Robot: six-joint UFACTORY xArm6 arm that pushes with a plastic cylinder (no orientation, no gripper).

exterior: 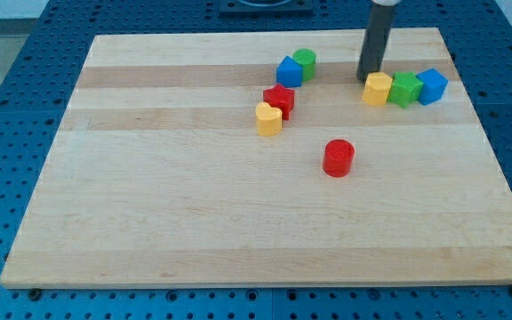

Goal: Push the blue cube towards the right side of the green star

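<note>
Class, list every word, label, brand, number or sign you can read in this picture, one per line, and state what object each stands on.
None: no readable text appears anywhere in this view.
The pale wooden board is bare wood grain.
The blue perforated table surface shows only holes.
The blue cube, green star, yellow block, red cylinder and the others carry no marks.
My tip, just above-left of the yellow block, is plain dark.

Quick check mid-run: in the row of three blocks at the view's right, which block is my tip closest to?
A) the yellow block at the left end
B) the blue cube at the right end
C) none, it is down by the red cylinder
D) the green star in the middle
A: my tip sits just up-left of the yellow block, while the green star and blue cube lie farther right.
</note>
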